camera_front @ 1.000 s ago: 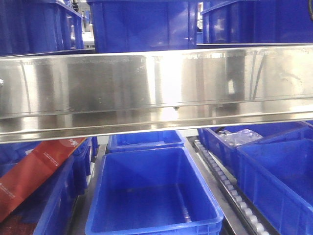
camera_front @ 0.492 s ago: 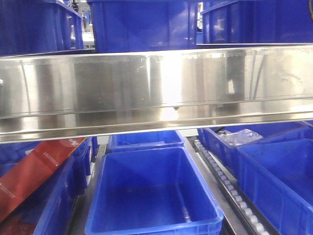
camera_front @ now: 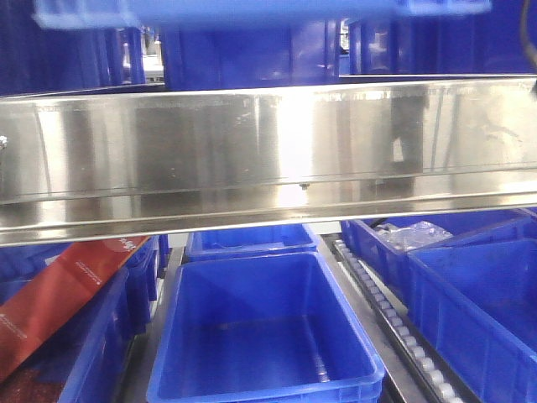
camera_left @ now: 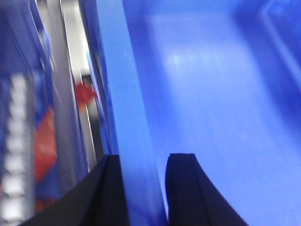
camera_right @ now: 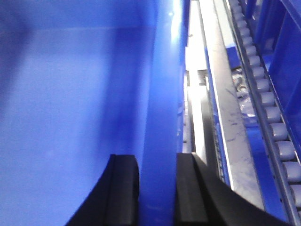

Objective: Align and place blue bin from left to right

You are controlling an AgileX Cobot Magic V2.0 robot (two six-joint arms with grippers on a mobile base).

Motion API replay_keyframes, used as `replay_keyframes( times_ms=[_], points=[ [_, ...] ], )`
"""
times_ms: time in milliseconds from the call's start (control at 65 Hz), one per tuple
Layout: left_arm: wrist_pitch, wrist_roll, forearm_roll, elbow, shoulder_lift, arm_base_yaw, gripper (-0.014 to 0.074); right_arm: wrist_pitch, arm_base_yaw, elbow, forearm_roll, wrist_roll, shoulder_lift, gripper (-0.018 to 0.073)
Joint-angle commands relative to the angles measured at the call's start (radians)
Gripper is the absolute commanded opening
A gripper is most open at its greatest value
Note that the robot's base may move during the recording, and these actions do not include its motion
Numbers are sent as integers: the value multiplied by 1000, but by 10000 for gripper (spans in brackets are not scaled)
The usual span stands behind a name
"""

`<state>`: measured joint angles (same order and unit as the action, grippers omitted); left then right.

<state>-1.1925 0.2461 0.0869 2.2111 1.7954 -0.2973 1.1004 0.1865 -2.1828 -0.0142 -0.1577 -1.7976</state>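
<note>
Both pairs of fingers [camera_left: 141, 188] [camera_right: 157, 188] clamp opposite rims of the blue bin [camera_front: 260, 13], which newly shows as a blurred edge at twelve o'clock above the steel shelf [camera_front: 268, 151], suggesting it is lifted for carrying.

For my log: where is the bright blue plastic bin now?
The bright blue plastic bin is at the front view's top edge, above the steel shelf, its side rims between both grippers' fingers.

Blue bin [camera_right: 160, 117]: glossy smooth plastic. Shelf rail [camera_front: 268, 151]: brushed shiny metal. Tool pads [camera_right: 124, 188]: matt black.
</note>
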Motion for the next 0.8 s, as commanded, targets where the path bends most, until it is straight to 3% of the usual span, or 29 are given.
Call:
replay_keyframes(
  times_ms=[0,323,431,508,708,785],
  points=[
    [42,2,-35,16,14,-1,-18,-143,-23,-21,38,21,-14,-75],
    [32,28,15,14,108,-1,-17,-190,-58,-21,37,21,-118,-75],
    [29,28,32,14,116,-1,37,-190,-58,-21,37,21,-128,-39],
    [28,28,32,14,117,-1,143,-188,-58,-21,37,23,-132,56],
    [23,28,35,14,117,1,539,-181,-58,-21,37,27,-132,440],
    [17,28,35,19,117,1,617,-171,-58,-21,37,27,-132,577]
  ],
)
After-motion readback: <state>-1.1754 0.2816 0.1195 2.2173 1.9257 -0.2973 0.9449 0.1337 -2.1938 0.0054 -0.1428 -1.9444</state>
